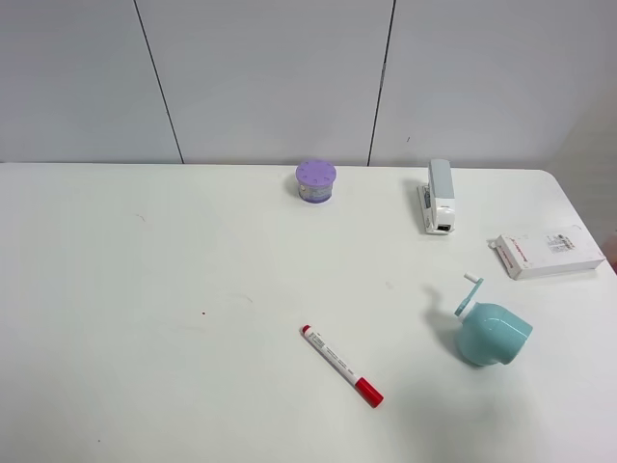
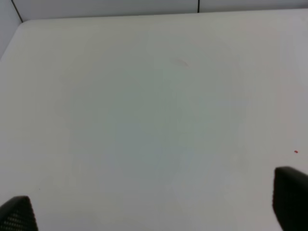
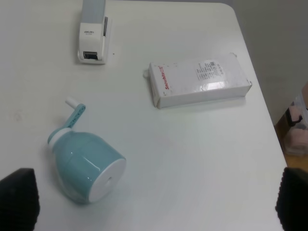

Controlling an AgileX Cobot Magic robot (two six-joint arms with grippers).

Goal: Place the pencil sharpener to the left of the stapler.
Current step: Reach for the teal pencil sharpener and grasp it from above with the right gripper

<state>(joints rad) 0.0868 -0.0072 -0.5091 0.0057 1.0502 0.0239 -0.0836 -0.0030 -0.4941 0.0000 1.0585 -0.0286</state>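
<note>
Exterior high view shows a white bench [image 1: 145, 318] with the pencil sharpener [image 1: 492, 333] lying on its right part, well nearer the front edge than the stapler [image 1: 440, 196] and slightly to the stapler's right, the two well apart. The sharpener's rounded teal body rests on the bench with its small light-blue crank [image 1: 470, 292] pointing towards the far side, roughly in the stapler's direction. The stapler lies near the far edge, its long axis running front to back. A flat white box [image 1: 547, 253] with red print sits to the right of the stapler, close to the bench's right edge, between stapler and sharpener in depth. A small purple round container [image 1: 315, 180] stands near the far edge, left of the stapler. A white marker [image 1: 341, 365] with a red cap lies at a slant near the middle of the front half, left of the sharpener. In the right wrist view the right claw [image 3: 155, 201] has its two dark fingertips [image 3: 18, 198] spread wide apart at the frame's corners, holding nothing; the sharpener lies just beyond them, off towards one fingertip, its white circular face [image 3: 107, 179] turned to the camera, with the stapler and the box farther out. In the left wrist view the left claw [image 2: 154, 207] is likewise spread wide, empty, over bare bench surface, with only a tiny red speck [image 2: 296, 151] on it.
</note>
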